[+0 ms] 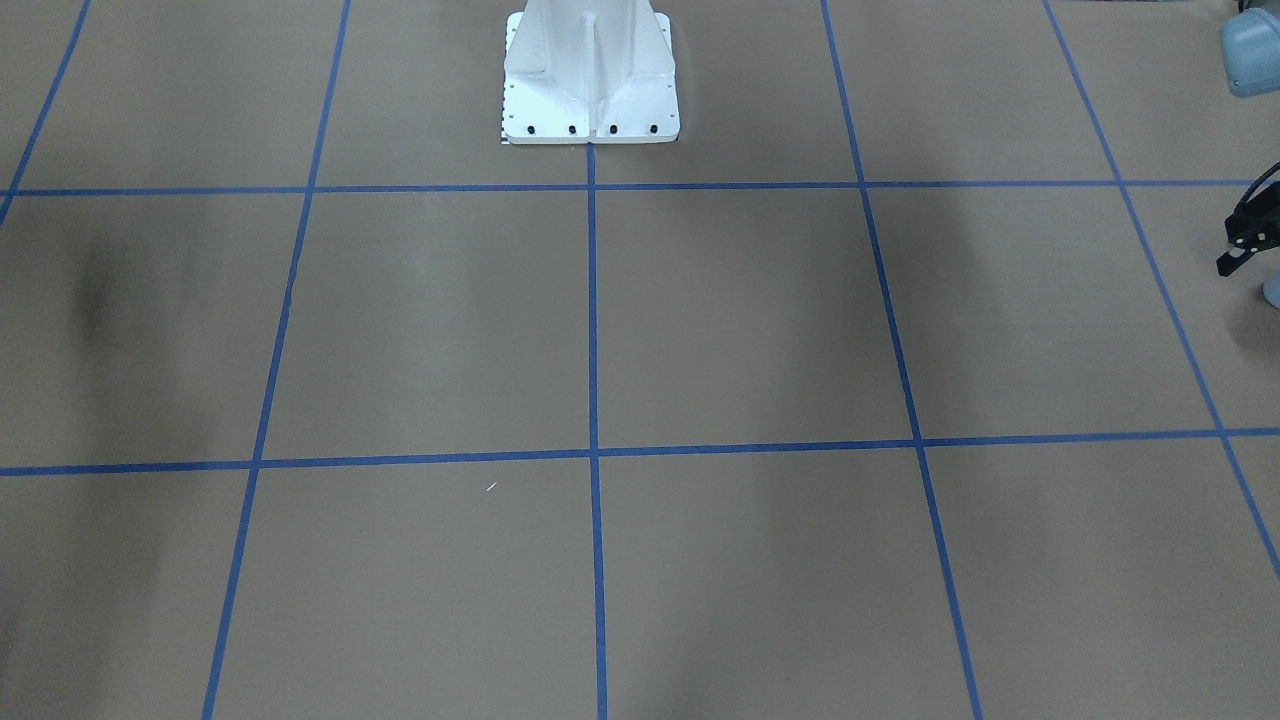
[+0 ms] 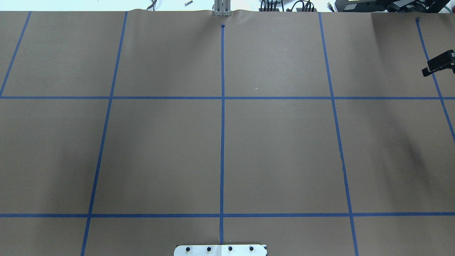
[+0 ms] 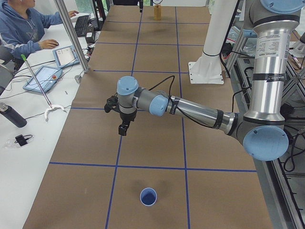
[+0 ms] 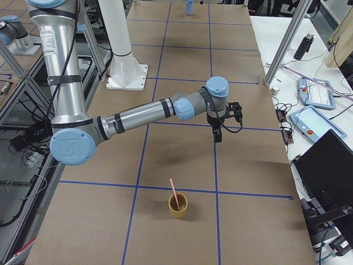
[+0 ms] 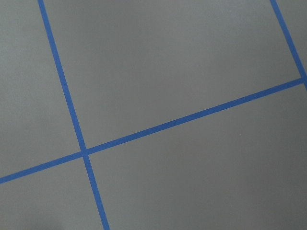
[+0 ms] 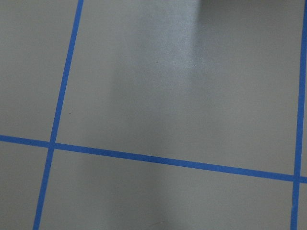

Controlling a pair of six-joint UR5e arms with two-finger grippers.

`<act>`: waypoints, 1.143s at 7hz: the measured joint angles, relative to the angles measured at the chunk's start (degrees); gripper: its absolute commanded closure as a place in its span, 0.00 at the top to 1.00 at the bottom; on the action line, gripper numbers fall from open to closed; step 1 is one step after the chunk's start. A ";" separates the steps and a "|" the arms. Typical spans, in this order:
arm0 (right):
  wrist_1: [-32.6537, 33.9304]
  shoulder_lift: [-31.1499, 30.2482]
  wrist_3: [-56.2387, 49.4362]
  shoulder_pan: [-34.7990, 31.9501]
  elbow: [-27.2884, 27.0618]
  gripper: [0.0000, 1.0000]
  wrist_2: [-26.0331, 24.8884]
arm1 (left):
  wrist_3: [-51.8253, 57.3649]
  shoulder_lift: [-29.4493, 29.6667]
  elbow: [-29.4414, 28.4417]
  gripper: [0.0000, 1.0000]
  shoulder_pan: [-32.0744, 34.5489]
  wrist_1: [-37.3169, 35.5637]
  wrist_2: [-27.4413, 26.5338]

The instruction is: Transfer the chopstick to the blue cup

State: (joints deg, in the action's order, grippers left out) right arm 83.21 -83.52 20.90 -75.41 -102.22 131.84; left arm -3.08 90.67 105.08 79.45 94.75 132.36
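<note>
At the table's (image 2: pixel 160 153) right-hand end, by the exterior right view: item one, the chopstick (image 4: pixel 173 190), pale pink, standing in a tan cup (image 4: pixel 177 208) with its free end tilted toward eleven o'clock and nothing gripping it. Item two, the right gripper (image 4: pixel 217 137), pointing straight down from an outstretched arm, well apart from the tan cup, which lies at its seven o'clock. How wide its fingers stand cannot be told, and it carries nothing. Item three, the blue cup (image 3: pixel 148 196), upright and mouth-up at the opposite end, nothing visible inside it in the exterior left view. Item four, the left gripper (image 3: pixel 124 130), likewise hanging fingers-down above the brown paper, with the blue cup at its five o'clock and well apart. Its opening cannot be judged either, and it holds nothing. Both wrist cameras show only paper and the blue tape grid (image 2: pixel 222 142). Judgement: source and destination sit at opposite ends, each near one arm only, so the transfer has not begun and probably calls for a hand-over mid-table. The poised, downward stance suits a ready position. A person (image 3: pixel 21 26) sits at the side desk.
</note>
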 measured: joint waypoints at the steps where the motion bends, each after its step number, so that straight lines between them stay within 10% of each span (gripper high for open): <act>1: -0.04 0.01 0.04 0.00 0.00 1.00 0.01 | 0.01 -0.02 -0.02 0.98 0.00 0.00 0.02; 8: -0.35 -0.64 0.39 0.00 -1.03 1.00 0.98 | -1.94 -0.22 -0.39 0.98 0.00 0.00 0.00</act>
State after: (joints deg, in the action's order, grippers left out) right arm 82.86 -84.15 21.29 -75.41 -103.24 132.83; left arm -5.01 90.45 104.69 79.45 94.75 132.36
